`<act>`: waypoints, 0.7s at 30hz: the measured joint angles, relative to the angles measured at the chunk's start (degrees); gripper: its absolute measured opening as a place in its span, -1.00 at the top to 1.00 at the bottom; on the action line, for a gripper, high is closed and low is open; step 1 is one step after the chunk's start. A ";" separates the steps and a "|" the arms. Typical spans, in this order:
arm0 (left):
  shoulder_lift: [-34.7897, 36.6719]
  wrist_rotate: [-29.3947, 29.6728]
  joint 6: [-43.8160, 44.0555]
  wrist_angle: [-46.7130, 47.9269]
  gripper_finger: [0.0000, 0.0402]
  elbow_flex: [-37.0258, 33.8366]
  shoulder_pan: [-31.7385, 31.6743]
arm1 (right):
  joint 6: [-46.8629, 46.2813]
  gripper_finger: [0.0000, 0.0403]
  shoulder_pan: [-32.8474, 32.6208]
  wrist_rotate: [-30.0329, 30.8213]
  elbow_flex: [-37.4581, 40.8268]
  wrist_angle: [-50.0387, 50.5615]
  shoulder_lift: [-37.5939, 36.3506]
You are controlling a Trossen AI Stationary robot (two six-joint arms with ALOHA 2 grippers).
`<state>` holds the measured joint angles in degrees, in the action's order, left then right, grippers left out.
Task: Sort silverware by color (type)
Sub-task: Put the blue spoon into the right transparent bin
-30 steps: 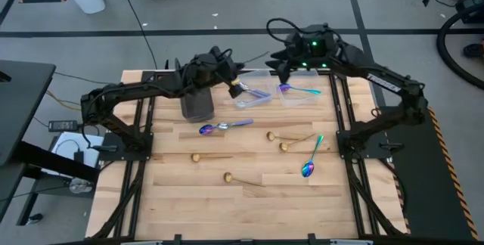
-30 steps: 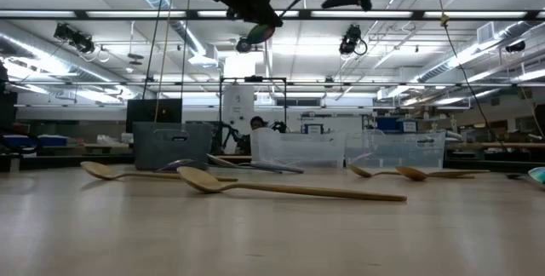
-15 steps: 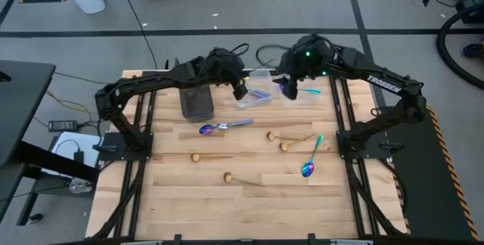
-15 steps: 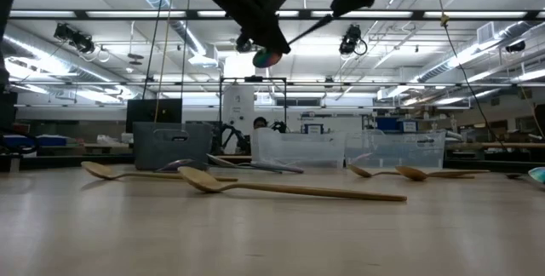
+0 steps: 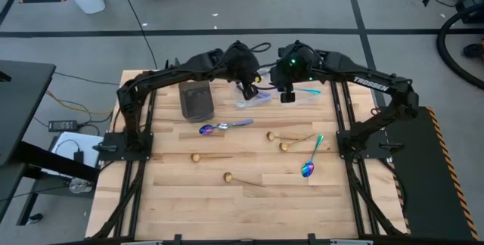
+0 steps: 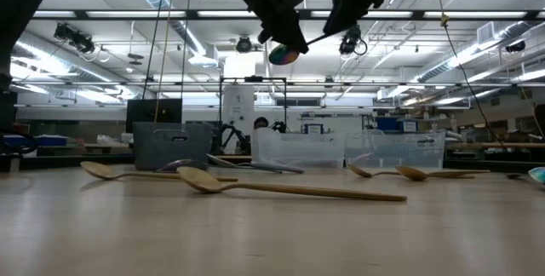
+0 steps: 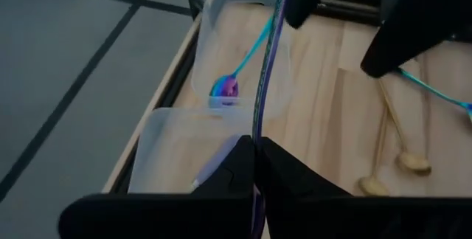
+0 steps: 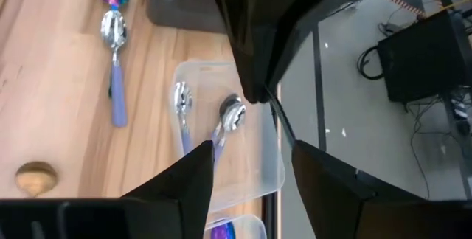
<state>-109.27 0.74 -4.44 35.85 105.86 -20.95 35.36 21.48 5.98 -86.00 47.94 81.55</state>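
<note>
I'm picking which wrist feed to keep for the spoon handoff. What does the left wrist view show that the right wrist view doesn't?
Only the left wrist view: a clear container holding one rainbow spoon.

Only the right wrist view: two silver spoons in another clear container, and the dark tray.

Both: the shut left gripper clamping the rainbow spoon's handle, the open right gripper, the wooden table and gold spoons lying on it.

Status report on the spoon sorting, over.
Left end effector shut on rainbow spoon, held high over the clear containers. Right end effector open, closing in on its handle. Nothing in the way.
</note>
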 joint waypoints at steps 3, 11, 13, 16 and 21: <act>-0.36 -0.23 -2.02 1.02 0.93 -0.02 0.27 | 0.25 0.13 -0.09 0.06 -0.01 -0.91 0.75; -0.34 1.05 -6.28 1.38 0.93 -0.02 2.06 | 1.24 0.42 0.08 -0.55 -0.01 -0.62 2.77; -0.34 1.92 -7.11 1.37 0.93 -0.02 2.31 | 1.19 0.49 0.04 -0.50 -0.01 -0.39 3.49; -0.34 3.96 -8.47 1.20 0.93 -0.02 2.91 | 1.43 0.61 0.04 -0.30 0.01 -0.13 3.81; -0.34 4.58 -9.52 0.90 0.89 -0.04 3.21 | 1.84 0.89 0.01 -0.18 -0.01 -0.10 4.07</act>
<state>-109.60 5.31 -13.96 36.75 105.82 -17.74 37.20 21.50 5.80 -86.02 47.83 85.62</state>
